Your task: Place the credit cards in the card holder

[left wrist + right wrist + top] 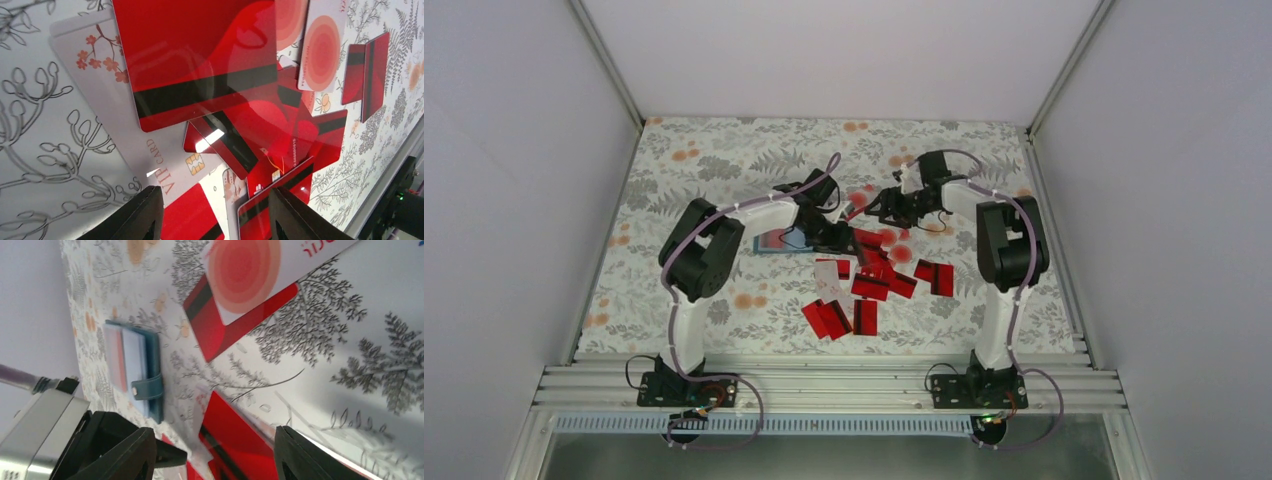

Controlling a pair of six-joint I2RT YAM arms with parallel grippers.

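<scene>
Several red credit cards (871, 285) with black stripes, a few showing a pale face, lie scattered and overlapping on the floral table. The teal card holder (774, 240) lies left of the pile; in the right wrist view the card holder (136, 369) lies open with its strap showing. My left gripper (844, 238) is low over the pile's top edge. In its wrist view the left gripper (217, 220) is open above a pale VIP card (165, 170) and red cards (200, 65). My right gripper (876, 210) is just beyond the pile. The right gripper (212, 455) is open, with a blurred red card (240, 440) under the gap.
A pale card with red rings (250, 270) overlaps a red one on the cloth beyond the right gripper. White walls enclose the table (704, 150) on three sides. An aluminium rail (824, 385) runs along the near edge by both arm bases.
</scene>
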